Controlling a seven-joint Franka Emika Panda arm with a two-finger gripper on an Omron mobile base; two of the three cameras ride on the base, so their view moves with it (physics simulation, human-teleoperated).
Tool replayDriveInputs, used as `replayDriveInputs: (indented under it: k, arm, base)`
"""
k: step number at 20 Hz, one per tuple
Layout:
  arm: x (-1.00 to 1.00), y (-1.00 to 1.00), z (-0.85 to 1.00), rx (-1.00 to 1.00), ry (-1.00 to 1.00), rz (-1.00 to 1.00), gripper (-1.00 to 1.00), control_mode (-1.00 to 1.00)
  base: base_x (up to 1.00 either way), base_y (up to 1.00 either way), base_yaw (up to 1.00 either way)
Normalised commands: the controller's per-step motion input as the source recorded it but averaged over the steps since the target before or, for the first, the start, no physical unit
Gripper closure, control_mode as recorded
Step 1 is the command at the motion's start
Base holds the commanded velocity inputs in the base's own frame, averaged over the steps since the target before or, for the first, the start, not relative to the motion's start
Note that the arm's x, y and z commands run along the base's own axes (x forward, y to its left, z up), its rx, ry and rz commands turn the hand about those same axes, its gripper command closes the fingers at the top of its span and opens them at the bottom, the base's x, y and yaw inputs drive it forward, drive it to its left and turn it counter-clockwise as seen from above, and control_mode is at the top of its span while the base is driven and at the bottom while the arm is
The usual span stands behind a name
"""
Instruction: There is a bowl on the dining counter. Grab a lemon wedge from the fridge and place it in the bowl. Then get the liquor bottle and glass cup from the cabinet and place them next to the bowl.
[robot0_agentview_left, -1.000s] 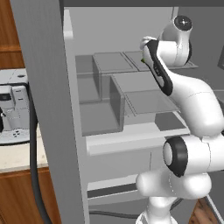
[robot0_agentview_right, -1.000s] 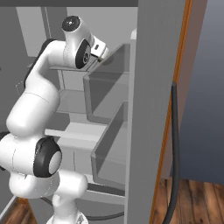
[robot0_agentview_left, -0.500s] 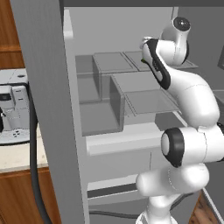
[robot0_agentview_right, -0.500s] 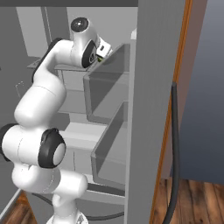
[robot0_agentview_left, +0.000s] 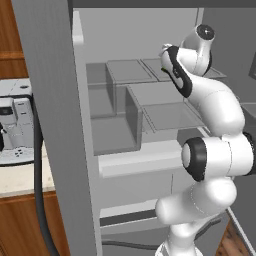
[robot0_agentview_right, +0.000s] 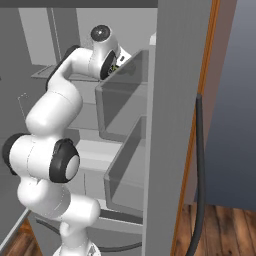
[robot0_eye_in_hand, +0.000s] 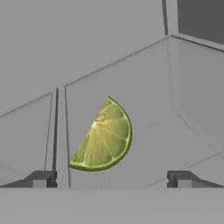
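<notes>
Hand view: the gripper (robot0_eye_in_hand: 109, 179) hangs with its two dark fingertips (robot0_eye_in_hand: 41, 178) spread wide and nothing between them, aimed into the open fridge (robot0_agentview_left: 150, 160). A green-yellow lemon wedge (robot0_eye_in_hand: 103, 138) lies on the grey shelf floor just ahead of the fingertips, closer to the left one than the right, cut face toward the camera, not touched by either. From the left base view, the white arm (robot0_agentview_left: 210, 150) rises in front of the fridge shelves and bends its wrist in over the upper shelf, beside clear bins (robot0_agentview_left: 125, 115). From the right base view, the hand reaches in behind the translucent door bins (robot0_agentview_right: 122, 105), so its fingers are hidden there.
</notes>
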Motion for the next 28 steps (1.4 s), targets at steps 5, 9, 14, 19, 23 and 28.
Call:
replayDriveInputs:
  k: [5,9,14,19,23,28]
  arm:
    - [0.41,-0.01,-0.08,0.06,0.00,0.00,-1.00,-1.00]
    - [0.35,-0.02,-0.05,0.07,0.00,0.00,-1.00,-1.00]
    - [0.28,-0.06,-0.07,0.07,0.00,0.00,-1.00,-1.00]
    - [0.26,-0.03,-0.11,0.05,0.00,0.00,-1.00,-1.00]
    - [0.22,0.00,-0.12,0.04,0.00,0.00,-1.00,-1.00]
    - [0.09,0.00,-0.16,0.02,0.00,0.00,-1.00,-1.00]
  base:
    - [0.00,0.00,0.00]
    - [0.00,0.00,0.00]
    - [0.00,0.00,0.00]
    - [0.00,0.00,0.00]
    - [0.00,0.00,0.00]
    - [0.00,0.00,0.00]
